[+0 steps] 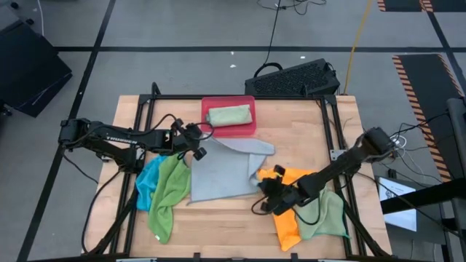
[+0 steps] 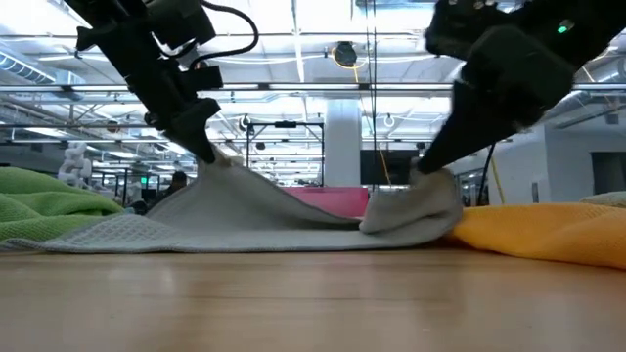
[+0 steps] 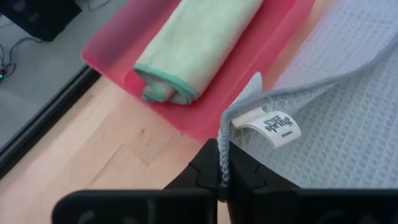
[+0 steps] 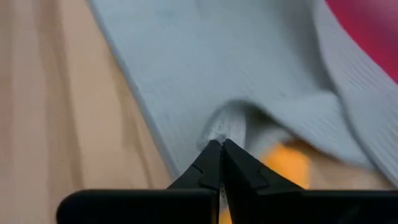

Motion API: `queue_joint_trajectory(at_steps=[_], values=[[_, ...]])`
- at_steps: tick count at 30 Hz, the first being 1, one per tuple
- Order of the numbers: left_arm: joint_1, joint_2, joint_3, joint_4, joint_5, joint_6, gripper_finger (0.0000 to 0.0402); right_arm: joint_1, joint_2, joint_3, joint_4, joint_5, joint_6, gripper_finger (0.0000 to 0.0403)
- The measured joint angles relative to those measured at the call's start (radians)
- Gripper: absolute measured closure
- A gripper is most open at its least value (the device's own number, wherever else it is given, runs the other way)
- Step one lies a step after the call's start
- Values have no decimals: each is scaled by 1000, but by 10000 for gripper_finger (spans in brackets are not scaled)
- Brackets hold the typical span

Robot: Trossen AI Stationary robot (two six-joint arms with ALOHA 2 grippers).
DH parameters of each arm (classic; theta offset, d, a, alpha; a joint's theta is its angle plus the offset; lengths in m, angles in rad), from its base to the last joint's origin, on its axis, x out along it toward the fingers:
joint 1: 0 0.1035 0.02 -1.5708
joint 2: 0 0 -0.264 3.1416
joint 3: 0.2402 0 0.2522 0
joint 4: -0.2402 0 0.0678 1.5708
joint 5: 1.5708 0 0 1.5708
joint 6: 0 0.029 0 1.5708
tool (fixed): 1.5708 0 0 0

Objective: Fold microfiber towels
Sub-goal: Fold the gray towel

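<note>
A light grey microfiber towel lies spread at the table's middle. My left gripper is shut on its far left corner and my right gripper on its near right edge. Both held parts are raised while the middle rests on the table. A blue towel and a green towel lie crumpled at the left. An orange towel and a pale green towel lie under my right arm. A folded pale green towel sits in the pink tray. My left gripper pinches the grey towel's hemmed edge between its two fingers, right beside the corner with the white label. The fingers slant down from the table's left. That corner is lifted off the table and the cloth slopes down from it. My right gripper pinches a bunched bit of the grey towel's near right edge between its two fingertips. The fingers slant down from the table's right. The pinched cloth is raised a little and curls over itself, with the orange towel behind it.
The pink tray stands at the table's far edge, just beyond the grey towel. A black keyboard-like unit sits beyond the far right corner. Bare wood shows along the near edge between the two heaps of towels.
</note>
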Motion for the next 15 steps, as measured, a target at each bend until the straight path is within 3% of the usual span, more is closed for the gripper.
queue_joint_trajectory(at_steps=[7,15], values=[[0,0,0,4,3,-35,386,4,-117,0,-322,-33,159,393],[0,0,0,17,9,-46,393,-2,-126,0,-533,-245,387,333]])
